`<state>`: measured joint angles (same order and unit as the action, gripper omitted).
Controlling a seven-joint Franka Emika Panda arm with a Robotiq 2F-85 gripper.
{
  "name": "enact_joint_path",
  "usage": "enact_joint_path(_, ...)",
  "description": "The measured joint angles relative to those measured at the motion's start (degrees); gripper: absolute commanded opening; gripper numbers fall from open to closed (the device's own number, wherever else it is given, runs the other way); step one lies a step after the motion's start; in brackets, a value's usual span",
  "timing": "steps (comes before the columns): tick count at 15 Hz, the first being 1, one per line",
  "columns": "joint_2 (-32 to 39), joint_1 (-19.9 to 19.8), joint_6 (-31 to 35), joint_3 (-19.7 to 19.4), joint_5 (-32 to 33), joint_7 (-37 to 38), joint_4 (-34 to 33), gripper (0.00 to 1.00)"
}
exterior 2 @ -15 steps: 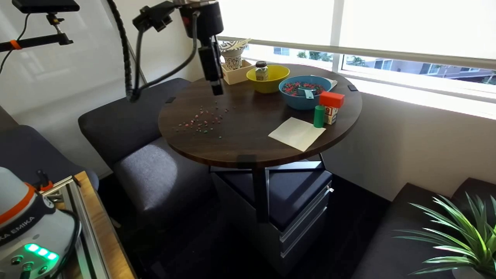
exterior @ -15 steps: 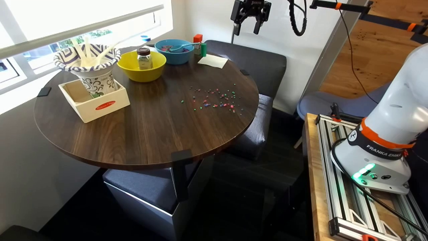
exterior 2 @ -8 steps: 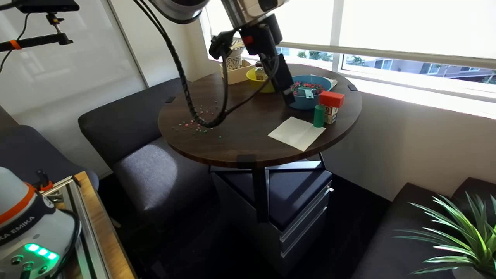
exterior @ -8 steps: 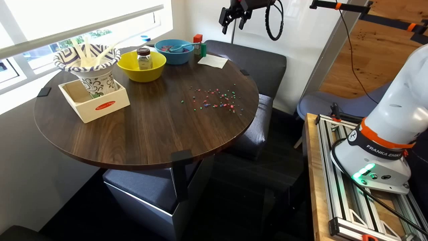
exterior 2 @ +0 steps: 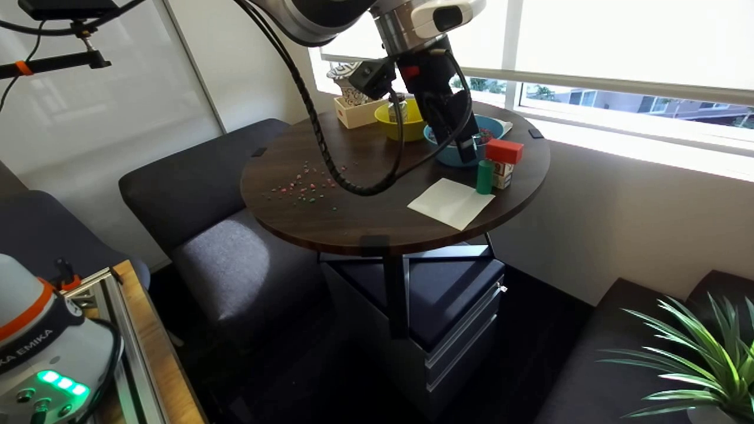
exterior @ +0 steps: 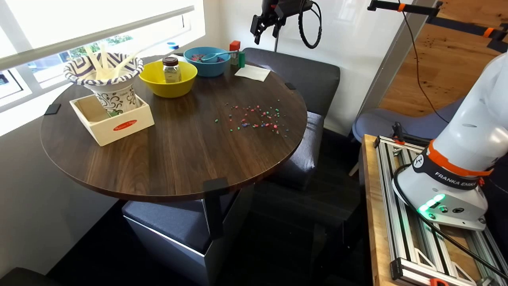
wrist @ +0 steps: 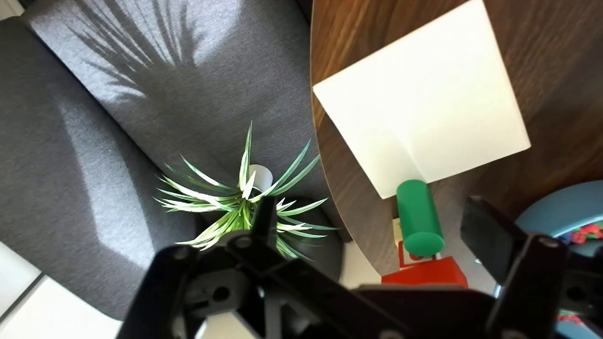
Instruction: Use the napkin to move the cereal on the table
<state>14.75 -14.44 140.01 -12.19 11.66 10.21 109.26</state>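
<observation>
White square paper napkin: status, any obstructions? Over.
Black two-fingered gripper open, holding nothing. Napkin lying on dark round wood-grain table, ungrasped. Green upright cylinder at napkin's edge, possibly in the way.

A brown-capped jar sits in a yellow bowl. A green cylinder stands beside a red-topped box.

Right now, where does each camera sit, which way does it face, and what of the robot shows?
An exterior view: high, facing down across the table, napkin far; robot base at frame right, gripper at top.
An exterior view: high, facing down across the table from the napkin's side, wooden box far; robot base at frame left, arm at top, gripper below.
Wrist view: on the arm, facing down at the napkin and green cylinder; the gripper's open fingers at bottom.
Both exterior views share the cereal, yellow bowl and blue bowl.
</observation>
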Motion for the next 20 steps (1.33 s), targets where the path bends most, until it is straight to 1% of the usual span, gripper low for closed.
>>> enact_joint_path(1,0.01,0.05,0.07,0.03,-0.23,-0.31,0.0,1.0)
enact_joint_path(2,0.04,0.03,1.22,0.35,-1.69,-2.18,0.26,1.0)
enact_joint_path(6,1.1,-0.94,2.65,4.04,-15.19,-17.25,1.22,1.0)
enact_joint_path(7,1.52,-1.27,2.48,4.72,-17.49,-20.18,1.22,1.0)
enact_joint_path(8,2.02,-1.45,1.79,4.88,-18.44,-21.73,1.15,1.0)
enact_joint_path(10,3.18,-1.81,-0.37,4.3,-18.26,-22.28,0.71,1.0)
enact_joint_path(12,4.39,-1.83,-3.36,3.19,-16.75,-22.01,-0.61,1.0)
enact_joint_path(16,7.59,-1.72,-9.61,3.0,-15.82,-22.05,-5.96,1.0)
enact_joint_path(20,11.49,-1.83,-11.15,3.05,-15.88,-21.6,-10.69,1.0)
